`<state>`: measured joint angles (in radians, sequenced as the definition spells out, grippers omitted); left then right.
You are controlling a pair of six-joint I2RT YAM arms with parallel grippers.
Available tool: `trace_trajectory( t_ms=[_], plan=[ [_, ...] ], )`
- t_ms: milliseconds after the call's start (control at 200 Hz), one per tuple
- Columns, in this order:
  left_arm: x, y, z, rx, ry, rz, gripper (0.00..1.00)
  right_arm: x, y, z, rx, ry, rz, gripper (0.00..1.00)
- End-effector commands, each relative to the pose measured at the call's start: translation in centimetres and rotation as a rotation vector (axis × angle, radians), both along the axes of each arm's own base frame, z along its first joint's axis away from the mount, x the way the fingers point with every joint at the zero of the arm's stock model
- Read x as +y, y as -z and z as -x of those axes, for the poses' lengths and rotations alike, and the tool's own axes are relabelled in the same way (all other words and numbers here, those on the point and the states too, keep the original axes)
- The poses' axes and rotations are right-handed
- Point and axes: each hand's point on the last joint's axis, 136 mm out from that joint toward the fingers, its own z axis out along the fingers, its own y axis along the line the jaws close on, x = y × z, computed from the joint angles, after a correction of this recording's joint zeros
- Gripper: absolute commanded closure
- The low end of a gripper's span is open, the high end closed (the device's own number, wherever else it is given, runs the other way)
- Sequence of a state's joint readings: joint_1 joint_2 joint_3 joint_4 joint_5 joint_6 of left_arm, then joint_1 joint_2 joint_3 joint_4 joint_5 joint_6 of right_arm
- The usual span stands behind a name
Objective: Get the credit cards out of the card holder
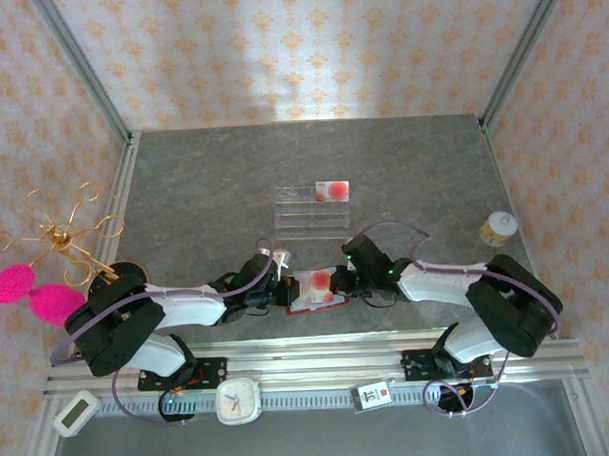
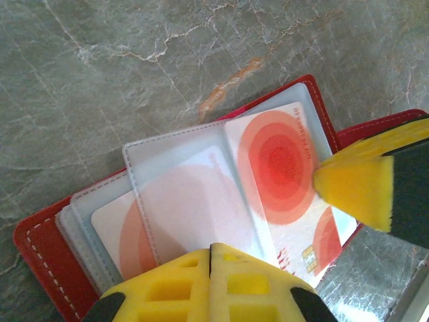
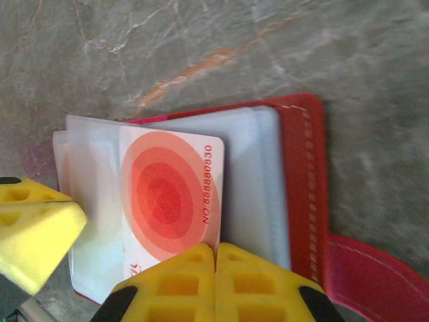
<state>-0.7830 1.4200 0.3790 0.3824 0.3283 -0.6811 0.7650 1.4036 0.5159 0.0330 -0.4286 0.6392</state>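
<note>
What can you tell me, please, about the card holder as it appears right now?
The card holder is a red, leather-look book-style wallet with pale stitching, lying open and flat on the grey stone-look table. Its clear plastic sleeves are fanned out, holding pale credit cards with red round marks. The left hand and right hand, both closed, meet it from opposite sides.

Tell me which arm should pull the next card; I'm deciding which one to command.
Right, probably. The right gripper, shut, meets the exposed edge of the red-circled card; the left gripper rests on the clear sleeves, better suited to pinning the card holder.
</note>
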Motion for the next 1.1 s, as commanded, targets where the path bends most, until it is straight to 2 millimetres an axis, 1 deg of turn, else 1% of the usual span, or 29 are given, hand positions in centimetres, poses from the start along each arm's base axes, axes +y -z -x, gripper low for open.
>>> trace_trajectory(
  t_ms=[0, 60, 105, 195, 230, 255, 265, 295, 425, 506, 531, 621, 696, 781, 866, 946, 991, 1096],
  plan=[
    [1.4, 2.0, 1.1, 0.058, -0.004, -0.054, 1.00, -1.8, 0.2, 0.4, -0.003, 0.033, 0.050, 1.00],
    [0.8, 0.8, 0.6, 0.032, 0.000, -0.022, 1.00, -1.0, -1.2, 0.3, -0.038, 0.009, -0.007, 1.00],
    [0.4, -0.4, 0.1, 0.003, 0.001, 0.008, 1.00, -0.6, -2.4, 0.2, -0.068, -0.004, -0.043, 1.00],
    [-0.4, -3.0, -0.7, -0.054, 0.007, 0.072, 1.00, -0.3, -4.6, -0.1, -0.124, -0.017, -0.084, 1.00],
    [-0.6, -3.9, -0.9, -0.074, 0.011, 0.097, 1.00, -0.2, -5.1, -0.1, -0.138, -0.025, -0.095, 1.00],
    [-0.7, -4.3, -1.0, -0.083, 0.013, 0.110, 0.98, -0.2, -5.1, -0.1, -0.140, -0.028, -0.092, 1.00],
    [-0.8, -4.5, -1.0, -0.086, 0.015, 0.117, 0.97, -0.2, -5.7, -0.2, -0.157, -0.029, -0.106, 1.00],
    [-1.0, -5.1, -1.1, -0.096, 0.020, 0.139, 0.94, -0.1, -6.3, -0.2, -0.173, -0.032, -0.118, 1.00],
    [-1.9, -7.1, -1.0, -0.129, 0.044, 0.260, 0.86, 0.1, -7.7, -0.2, -0.212, -0.047, -0.150, 1.00],
    [-2.2, -8.4, -0.9, -0.153, 0.047, 0.352, 0.79, 0.4, -9.2, -0.3, -0.251, -0.051, -0.189, 1.00],
    [-2.3, -9.1, -0.9, -0.167, 0.048, 0.387, 0.77, 0.4, -9.8, -0.4, -0.267, -0.050, -0.202, 1.00],
    [-2.2, -11.1, -0.9, -0.212, 0.040, 0.494, 0.70, 0.5, -12.1, -0.9, -0.332, -0.038, -0.250, 1.00],
    [-1.8, -13.0, -0.8, -0.252, 0.037, 0.582, 0.66, 0.6, -13.9, -1.2, -0.377, -0.027, -0.291, 1.00],
    [-1.4, -15.1, -0.6, -0.297, 0.040, 0.671, 0.63, 0.9, -15.5, -1.2, -0.410, -0.030, -0.343, 1.00],
    [-1.4, -16.4, -0.3, -0.316, 0.058, 0.726, 0.61, 1.3, -17.0, -1.1, -0.440, -0.041, -0.404, 1.00],
    [-1.3, -17.3, -0.1, -0.326, 0.062, 0.772, 0.60, 1.7, -18.0, -1.1, -0.452, -0.053, -0.437, 1.00],
    [-1.3, -17.5, -0.1, -0.326, 0.062, 0.783, 0.59, 1.9, -18.4, -1.1, -0.460, -0.059, -0.448, 1.00],
    [-1.2, -17.2, -0.2, -0.313, 0.053, 0.780, 0.58, 2.1, -19.3, -1.2, -0.473, -0.062, -0.473, 1.00]
  ],
)
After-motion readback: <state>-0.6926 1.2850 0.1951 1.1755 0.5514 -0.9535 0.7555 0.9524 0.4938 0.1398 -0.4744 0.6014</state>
